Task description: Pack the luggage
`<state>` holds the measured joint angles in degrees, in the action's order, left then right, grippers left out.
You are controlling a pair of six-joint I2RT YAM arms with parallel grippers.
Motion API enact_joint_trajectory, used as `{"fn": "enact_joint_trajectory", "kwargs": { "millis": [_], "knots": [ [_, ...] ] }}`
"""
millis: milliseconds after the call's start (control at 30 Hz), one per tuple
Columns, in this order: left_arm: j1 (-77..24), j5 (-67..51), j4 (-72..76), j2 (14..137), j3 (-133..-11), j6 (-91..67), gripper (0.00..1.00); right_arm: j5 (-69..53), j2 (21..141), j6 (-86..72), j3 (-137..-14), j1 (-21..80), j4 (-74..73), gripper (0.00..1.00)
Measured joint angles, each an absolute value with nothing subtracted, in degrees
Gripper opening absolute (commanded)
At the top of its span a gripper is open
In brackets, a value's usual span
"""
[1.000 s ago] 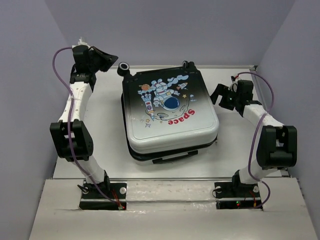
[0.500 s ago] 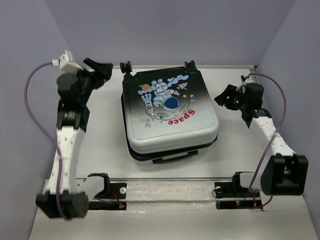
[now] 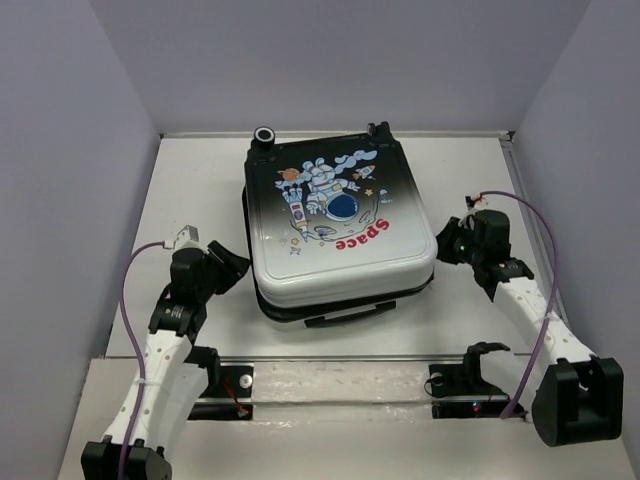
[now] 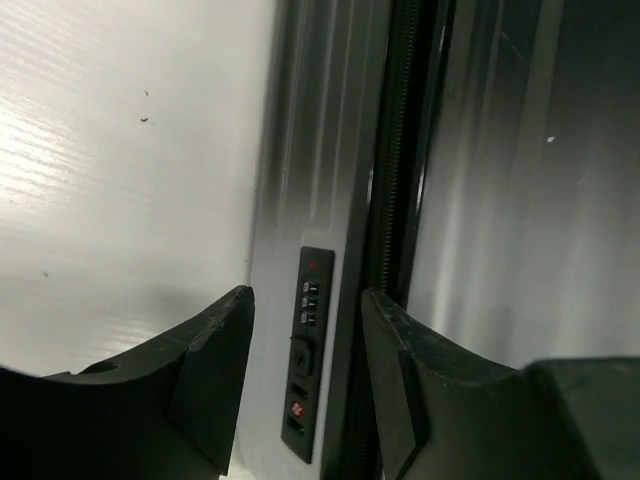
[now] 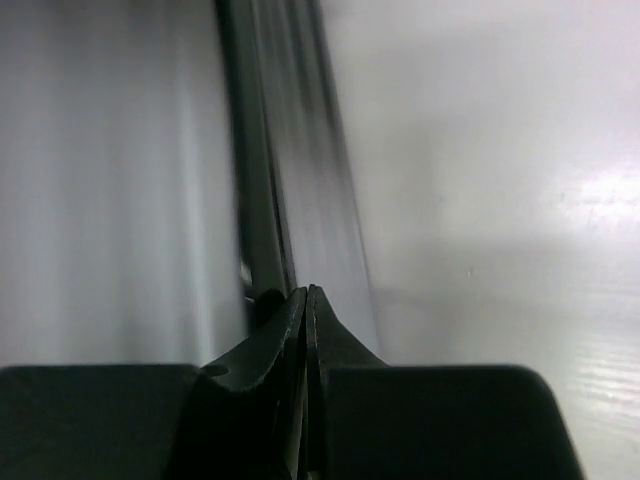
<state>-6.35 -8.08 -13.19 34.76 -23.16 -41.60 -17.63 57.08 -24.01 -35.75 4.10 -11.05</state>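
Luggage point(image 3: 340, 225) lies flat mid-desk point(image 3: 200, 190), shut, astronaut side up. Long axis runs near-to-far, turned a bit; wheels point(image 3: 264, 136) at far end, handle point(image 3: 350, 315) twd the arms. Contents hidden, lid's down. L pincer point(image 3: 237, 270) by its near-left corner, jaws partway apart, gripping nothing, facing the combo lock point(image 4: 308, 350) on the side. R pincer point(image 3: 445, 243) at right edge, pinched closed, empty.
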Motion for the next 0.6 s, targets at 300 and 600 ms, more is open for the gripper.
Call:
{"fn": "enact_joint_trajectory", "kwargs": {
  "millis": [300, 600],
  "knots": [
    [-5.45, -4.8, 0.73, 45.89, -22.31, -45.52, 0.52, -12.73, 69.1, -26.83, -35.92, 15.05, -2.04, 0.07],
    [-4.34, 0.4, 9.08, 59.31, -28.25, -47.42, 0.52, -11.25, 88.64, -25.5, -53.1, 15.03, 0.1, 0.35]
  ]
}}
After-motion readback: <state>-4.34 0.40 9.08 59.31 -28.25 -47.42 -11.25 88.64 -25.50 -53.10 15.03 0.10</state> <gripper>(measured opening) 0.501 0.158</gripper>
